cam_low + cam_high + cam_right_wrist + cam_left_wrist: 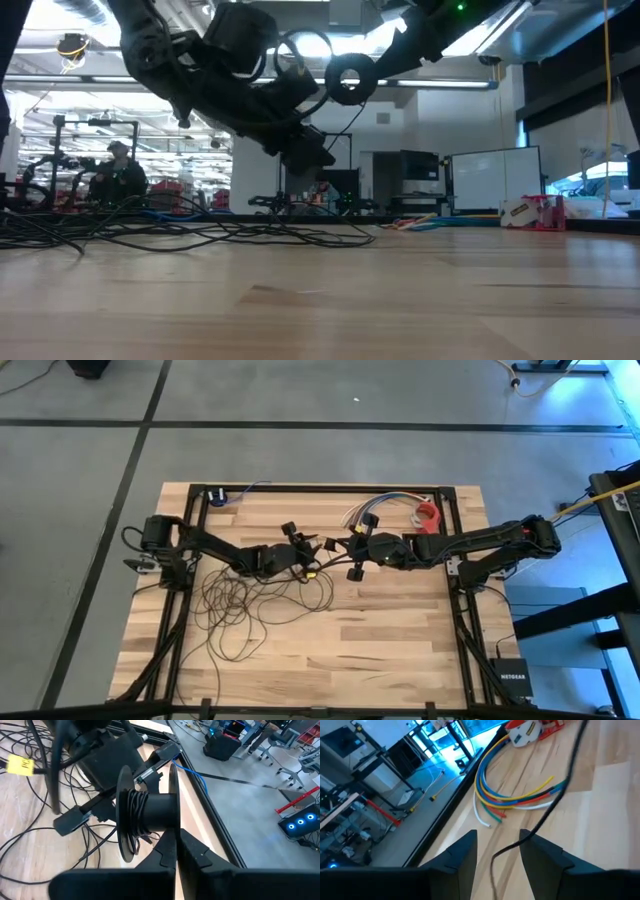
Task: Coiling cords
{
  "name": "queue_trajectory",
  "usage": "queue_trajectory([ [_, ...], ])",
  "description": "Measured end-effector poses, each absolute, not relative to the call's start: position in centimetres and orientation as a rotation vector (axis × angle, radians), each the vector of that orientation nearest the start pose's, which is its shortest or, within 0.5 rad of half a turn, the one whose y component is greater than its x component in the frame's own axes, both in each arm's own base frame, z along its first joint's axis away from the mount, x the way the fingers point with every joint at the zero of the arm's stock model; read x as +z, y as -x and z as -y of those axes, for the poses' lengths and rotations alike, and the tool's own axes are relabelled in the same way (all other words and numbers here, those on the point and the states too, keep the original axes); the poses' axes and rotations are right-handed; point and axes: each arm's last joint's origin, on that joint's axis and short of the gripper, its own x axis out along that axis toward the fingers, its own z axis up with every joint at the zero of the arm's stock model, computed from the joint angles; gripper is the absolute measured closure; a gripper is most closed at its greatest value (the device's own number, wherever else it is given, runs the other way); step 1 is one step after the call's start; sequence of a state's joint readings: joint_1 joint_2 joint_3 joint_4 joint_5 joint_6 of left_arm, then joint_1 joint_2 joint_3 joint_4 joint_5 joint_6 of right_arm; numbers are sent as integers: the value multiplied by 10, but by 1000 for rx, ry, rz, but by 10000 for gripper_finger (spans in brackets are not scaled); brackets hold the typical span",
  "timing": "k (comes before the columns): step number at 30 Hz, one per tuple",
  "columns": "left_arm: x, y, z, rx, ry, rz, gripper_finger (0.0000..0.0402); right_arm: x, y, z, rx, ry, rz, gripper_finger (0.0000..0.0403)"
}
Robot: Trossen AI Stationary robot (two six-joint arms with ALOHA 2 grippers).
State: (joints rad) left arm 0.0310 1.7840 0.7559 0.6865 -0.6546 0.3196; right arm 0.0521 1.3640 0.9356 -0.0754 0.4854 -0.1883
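The cord (240,600) is thin and dark. Most of it lies in loose loops on the wooden table's left half, and some turns are wound on the core (136,815) of a black spool (150,812). My right gripper (177,851) is shut on that spool above the table's middle. My left gripper (497,852) is open and close to the spool's left. One strand of the cord (560,795) runs between its fingers; I cannot tell whether it touches them. In the low view the spool (348,78) hangs high above the loops (200,235). My right gripper pinches the lower edge of the spool's nearer flange (173,827) between its two shut fingers, coming from the table's right side and slanting slightly down. The spool is lifted clear of the table with its axis about level. Cord strands trail off its core toward the table.
A short bundle of multicoloured wires (510,795) and a red and white object (428,515) lie at the table's far right. A black frame (330,488) borders the table. A yellow tag (20,765) shows among the strands near my left gripper.
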Motion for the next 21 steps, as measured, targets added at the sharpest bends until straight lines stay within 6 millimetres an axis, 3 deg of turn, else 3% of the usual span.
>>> queue_trajectory([
  [3,151,-338,-30,629,-393,-451,285,270,-296,-2,-378,316,-527,400],
  [9,151,-337,-30,655,-392,-456,391,269,-295,-2,-369,317,-538,400],
  [16,182,-320,-27,780,-302,-444,398,263,-292,-3,-324,324,-605,400],
  [21,210,-311,-19,619,-143,-343,395,260,-289,-1,-387,358,-646,400],
])
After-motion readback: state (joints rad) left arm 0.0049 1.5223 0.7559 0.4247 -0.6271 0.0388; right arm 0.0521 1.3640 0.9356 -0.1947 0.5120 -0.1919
